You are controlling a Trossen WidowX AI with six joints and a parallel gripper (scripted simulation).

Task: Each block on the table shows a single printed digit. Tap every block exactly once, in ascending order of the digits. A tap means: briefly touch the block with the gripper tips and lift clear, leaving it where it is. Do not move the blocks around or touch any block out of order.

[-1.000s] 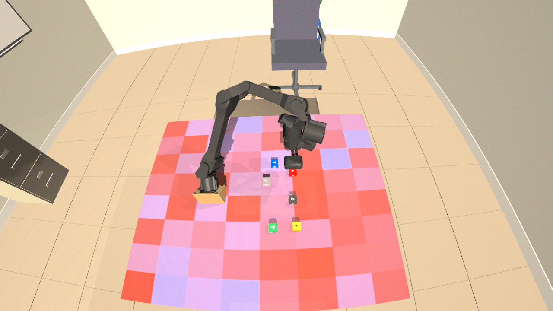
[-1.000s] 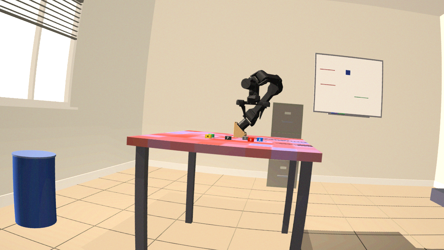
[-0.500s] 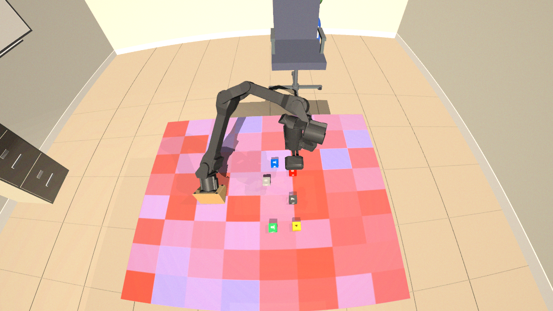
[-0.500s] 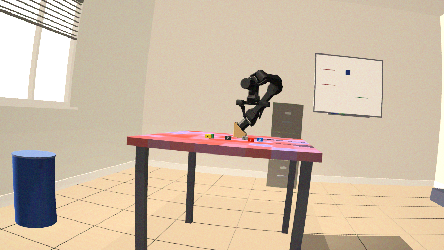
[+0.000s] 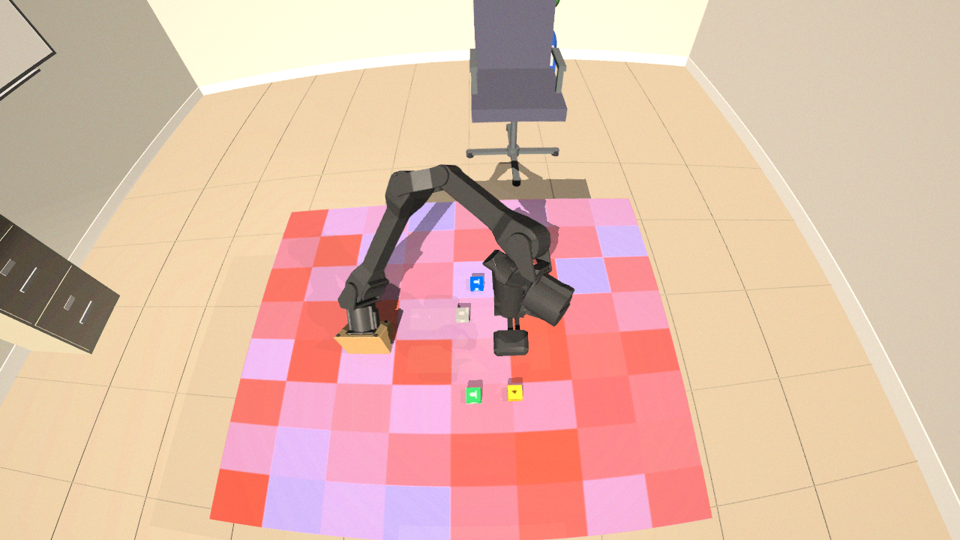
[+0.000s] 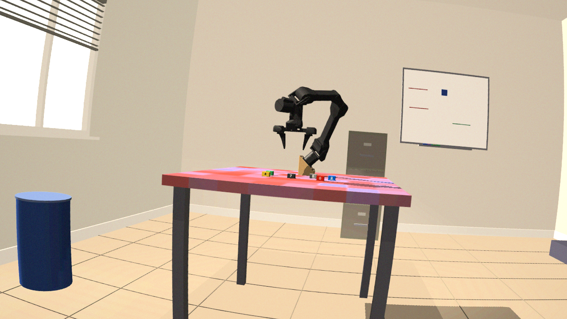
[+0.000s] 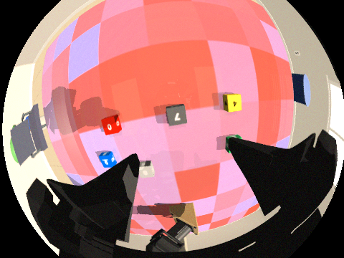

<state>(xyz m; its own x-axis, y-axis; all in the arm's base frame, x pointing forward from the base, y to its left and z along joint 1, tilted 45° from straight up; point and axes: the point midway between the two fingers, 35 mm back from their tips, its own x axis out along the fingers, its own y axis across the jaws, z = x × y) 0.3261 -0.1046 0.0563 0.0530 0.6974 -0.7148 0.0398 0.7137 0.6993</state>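
Note:
My gripper (image 6: 294,148) (image 7: 185,151) is open and empty, high above the table (image 5: 483,510). In the wrist view, the dark grey block (image 6: 291,175) (image 7: 176,115) shows 7 and lies beyond the fingertips, near the middle. The red block (image 6: 320,178) (image 7: 112,125) shows 0. The arm and gripper hide both in the top view. The yellow block (image 5: 514,391) (image 6: 265,173) (image 7: 232,102) shows 4. The blue block (image 5: 476,283) (image 7: 107,159), the pale grey block (image 5: 462,314) (image 7: 147,169) and the green block (image 5: 473,394) have digits I cannot read surely; a fingertip partly covers the green one in the wrist view.
The arm's tan base (image 5: 364,340) stands on the table left of the blocks in the top view. An office chair (image 5: 517,94) stands behind the table. A blue bin (image 6: 44,242) and a filing cabinet (image 6: 366,152) stand away from it.

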